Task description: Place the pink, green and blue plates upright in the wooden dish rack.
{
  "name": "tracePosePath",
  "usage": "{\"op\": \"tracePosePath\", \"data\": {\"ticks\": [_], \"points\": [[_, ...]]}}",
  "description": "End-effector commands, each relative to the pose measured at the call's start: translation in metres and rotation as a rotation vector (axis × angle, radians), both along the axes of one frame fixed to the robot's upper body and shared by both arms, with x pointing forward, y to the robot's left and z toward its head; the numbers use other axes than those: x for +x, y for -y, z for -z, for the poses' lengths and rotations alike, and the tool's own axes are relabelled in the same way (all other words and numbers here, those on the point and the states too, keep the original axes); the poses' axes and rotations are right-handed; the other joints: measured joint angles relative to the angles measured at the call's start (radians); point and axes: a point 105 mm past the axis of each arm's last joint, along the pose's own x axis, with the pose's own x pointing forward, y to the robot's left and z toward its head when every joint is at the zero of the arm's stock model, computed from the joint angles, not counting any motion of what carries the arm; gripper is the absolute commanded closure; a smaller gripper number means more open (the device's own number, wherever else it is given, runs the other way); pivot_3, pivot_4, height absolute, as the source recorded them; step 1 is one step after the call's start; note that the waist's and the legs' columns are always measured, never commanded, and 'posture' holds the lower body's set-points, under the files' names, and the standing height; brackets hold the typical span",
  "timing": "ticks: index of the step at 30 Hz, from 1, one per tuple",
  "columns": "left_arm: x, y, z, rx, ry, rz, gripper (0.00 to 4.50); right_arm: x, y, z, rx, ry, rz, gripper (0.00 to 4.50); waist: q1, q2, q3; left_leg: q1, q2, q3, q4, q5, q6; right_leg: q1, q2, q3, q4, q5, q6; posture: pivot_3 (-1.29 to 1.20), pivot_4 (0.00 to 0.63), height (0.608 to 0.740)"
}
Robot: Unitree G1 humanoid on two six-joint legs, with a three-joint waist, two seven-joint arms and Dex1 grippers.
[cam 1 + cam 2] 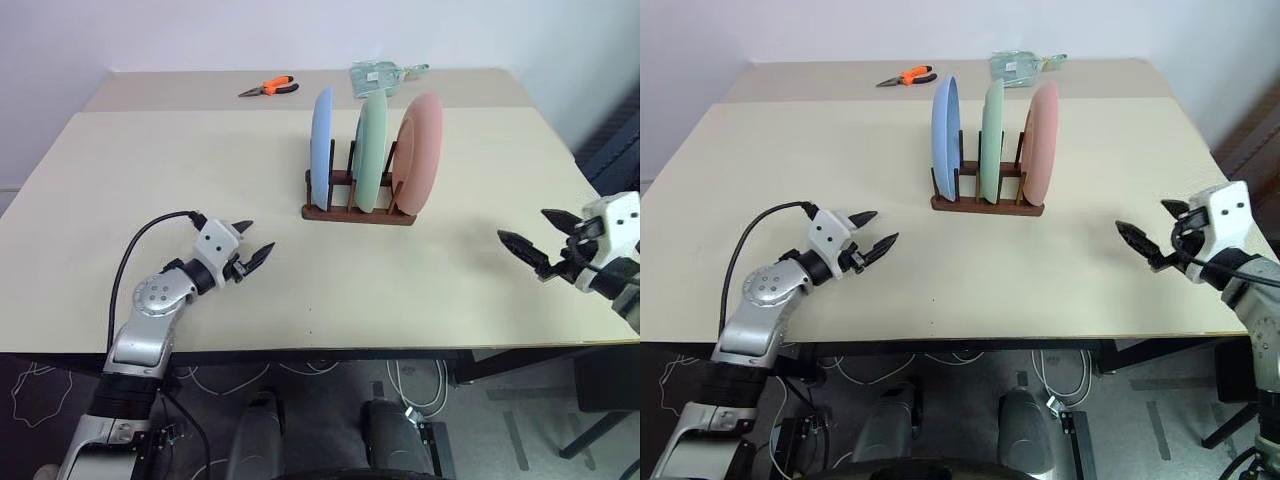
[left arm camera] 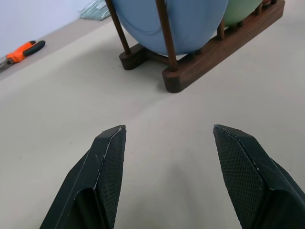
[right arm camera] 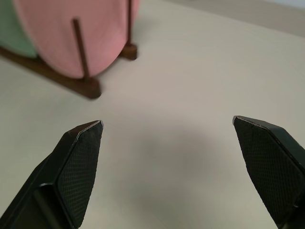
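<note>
A: Status on the plates?

B: All three stand upright in the wooden dish rack point(image 1: 358, 212), mid-worktop point(image 1: 200, 160). Blue plate point(image 1: 321, 146) at the rack's 9 o'clock end, green plate point(image 1: 372, 150) in the middle slot, pink plate point(image 1: 417, 153) at the 3 o'clock end. Each sits between pegs, on edge.

A: Claws?

B: Left claw point(image 1: 255, 254) released, jaws spread, nothing between them. Right claw point(image 1: 528, 252) also released, jaws wide, empty. Both hang over bare worktop, well apart from the rack.

A: Geometry, if anything needs a nudge?

B: From the left claw the rack lies at about 1 o'clock, blue plate the nearest. From the right claw it lies at about 10 o'clock, pink plate the nearest. The rack's long axis runs 9 to 3 across the worktop, so the plate faces look toward each claw and the rims run 12 to 6. The left claw looks a little closer to the rack than the right.

A: Anything else on the worktop?

B: Orange-handled pliers point(image 1: 268, 88) and a clear packet point(image 1: 380, 77) at the far edge, 12 o'clock of the rack, well clear of it.

A: Verdict?

B: My read: placing is done, no plate left outside the rack. The pink plate seems to tilt slightly toward 3 o'clock, but the pegs hold it.
</note>
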Motion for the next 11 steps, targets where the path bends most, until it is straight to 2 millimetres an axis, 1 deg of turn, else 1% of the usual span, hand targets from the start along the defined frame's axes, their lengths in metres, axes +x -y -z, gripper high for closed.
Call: {"op": "tracePosePath", "data": {"ticks": [1, 5, 9, 11], "points": [[-0.003, -0.009, -0.005, 0.001, 0.012, -0.006, 1.51, 0.004, -0.013, -0.002, -0.035, 0.036, -0.071, 0.05, 0.005, 0.000, 0.000, 0.000, 0.000, 0.000, 0.000, 0.000, 0.000, 0.000, 0.000, 0.000, 0.000, 0.000, 0.000, 0.00, 0.150, 0.740], [-0.004, -0.015, -0.003, -0.001, -0.001, -0.024, 1.51, 0.012, -0.017, 0.002, -0.049, 0.045, -0.076, 0.05, 0.010, 0.000, 0.000, -0.001, 0.000, 0.000, 0.000, 0.000, 0.000, 0.000, 0.000, 0.000, 0.000, 0.000, 0.000, 0.00, 0.150, 0.740], [-0.009, -0.011, -0.001, -0.014, -0.002, -0.026, 1.51, 0.013, -0.020, 0.004, -0.058, 0.037, -0.104, 0.05, 0.016, -0.001, 0.000, -0.001, -0.001, 0.000, 0.000, 0.000, 0.000, 0.001, 0.000, 0.000, -0.001, 0.000, 0.000, 0.00, 0.150, 0.740], [-0.008, -0.012, -0.001, -0.023, 0.005, -0.043, 1.51, 0.018, -0.021, 0.003, -0.061, 0.042, -0.105, 0.05, 0.015, -0.001, 0.000, -0.001, 0.000, 0.000, 0.000, 0.000, 0.000, 0.001, 0.000, 0.000, -0.001, 0.000, 0.000, 0.00, 0.150, 0.740]]}}
